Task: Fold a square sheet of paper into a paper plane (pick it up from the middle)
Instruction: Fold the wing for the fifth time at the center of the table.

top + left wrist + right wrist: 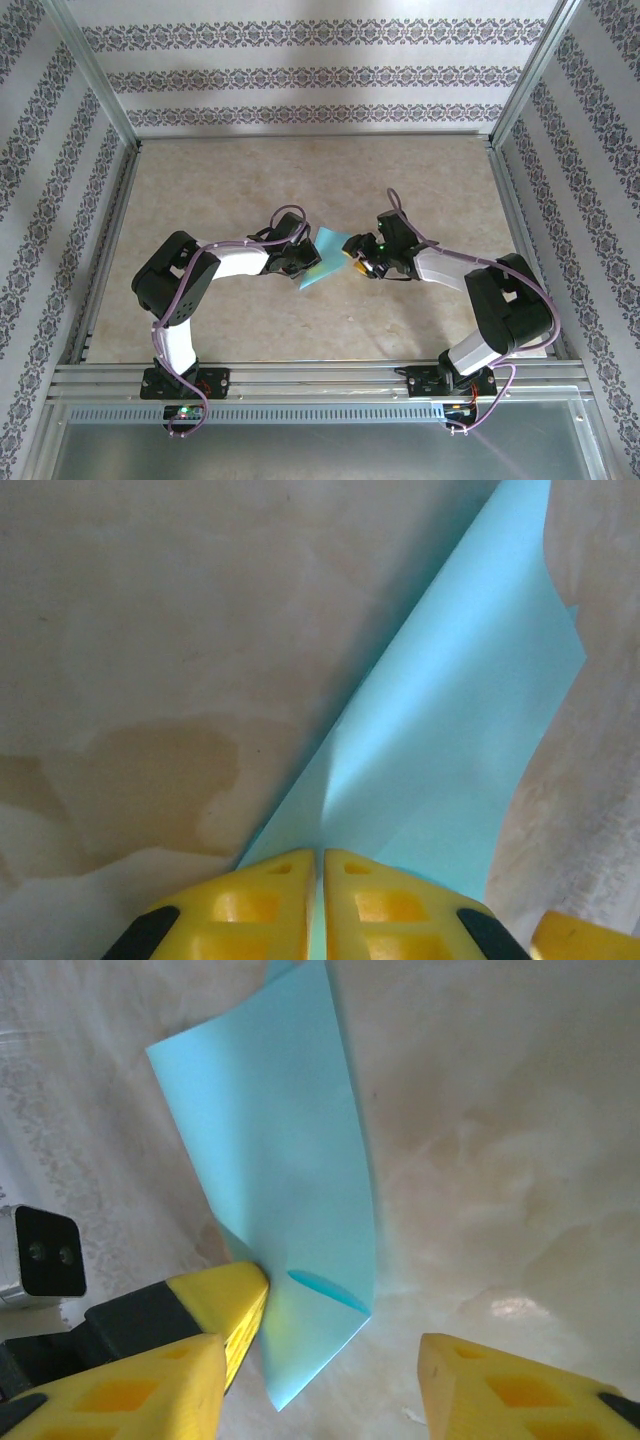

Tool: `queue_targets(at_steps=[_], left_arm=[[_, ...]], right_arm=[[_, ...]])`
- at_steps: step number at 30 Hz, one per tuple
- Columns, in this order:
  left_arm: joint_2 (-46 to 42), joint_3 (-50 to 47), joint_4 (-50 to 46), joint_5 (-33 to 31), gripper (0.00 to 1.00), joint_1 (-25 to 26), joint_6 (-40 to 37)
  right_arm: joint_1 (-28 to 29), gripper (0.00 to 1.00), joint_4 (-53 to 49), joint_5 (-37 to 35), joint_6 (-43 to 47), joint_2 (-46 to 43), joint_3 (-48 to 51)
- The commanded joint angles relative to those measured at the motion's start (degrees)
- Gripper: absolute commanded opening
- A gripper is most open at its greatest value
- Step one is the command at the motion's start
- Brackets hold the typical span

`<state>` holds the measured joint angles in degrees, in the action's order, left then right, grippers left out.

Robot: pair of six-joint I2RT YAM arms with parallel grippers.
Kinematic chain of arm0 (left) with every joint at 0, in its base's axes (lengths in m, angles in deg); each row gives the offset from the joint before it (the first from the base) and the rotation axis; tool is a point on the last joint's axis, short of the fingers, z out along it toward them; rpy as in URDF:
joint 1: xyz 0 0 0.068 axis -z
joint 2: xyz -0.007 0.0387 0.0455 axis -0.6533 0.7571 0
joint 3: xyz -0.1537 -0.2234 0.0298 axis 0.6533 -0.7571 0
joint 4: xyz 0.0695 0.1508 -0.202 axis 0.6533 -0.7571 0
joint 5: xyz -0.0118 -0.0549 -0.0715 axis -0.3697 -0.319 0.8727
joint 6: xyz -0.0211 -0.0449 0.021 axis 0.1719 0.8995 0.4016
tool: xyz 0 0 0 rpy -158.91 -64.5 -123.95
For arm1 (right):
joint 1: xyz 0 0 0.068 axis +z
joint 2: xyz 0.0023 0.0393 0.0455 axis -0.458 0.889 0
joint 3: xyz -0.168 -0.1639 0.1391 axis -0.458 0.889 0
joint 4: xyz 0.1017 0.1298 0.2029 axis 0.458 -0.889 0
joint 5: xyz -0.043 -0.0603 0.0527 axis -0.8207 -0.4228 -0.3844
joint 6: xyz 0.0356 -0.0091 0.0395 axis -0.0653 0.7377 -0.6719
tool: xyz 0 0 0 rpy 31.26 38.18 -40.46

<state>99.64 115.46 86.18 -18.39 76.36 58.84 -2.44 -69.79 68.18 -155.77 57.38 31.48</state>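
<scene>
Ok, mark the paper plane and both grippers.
paper plane point(325, 258): top view, middle of the sheet.
left gripper point(320, 858): left wrist view, between its shut fingertips.
right gripper point(322, 1345): right wrist view, between its open fingertips.

Near the middle of the bench point(300, 170), the paper plane point(322, 258) sits between the two hands, with the left hand point(303, 264) at its left edge and the right hand point(353, 256) at its right. One end lies between the left hand's pressed-together fingers point(270, 900). The other end stands between the right hand's spread fingers point(225, 1310), close against one of them.
</scene>
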Motion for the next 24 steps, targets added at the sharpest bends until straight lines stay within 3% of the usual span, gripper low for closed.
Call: queue_targets(at_steps=[1,4,24], left_arm=[[1.57,-1.5,-1.84,-1.68,0.12,0.44,2.18],[1.41,-1.53,-2.25,-1.85,0.12,0.38,1.94],[0.89,-1.52,-2.75,-1.68,0.12,0.38,1.36]], right_arm=[[1.43,0.5,0.64,-1.04,-4.32,1.86,-0.41],[1.96,0.44,1.04,-0.21,-4.89,3.94,-1.77],[3.61,0.34,5.31,3.68,-4.22,9.91,-5.19]])
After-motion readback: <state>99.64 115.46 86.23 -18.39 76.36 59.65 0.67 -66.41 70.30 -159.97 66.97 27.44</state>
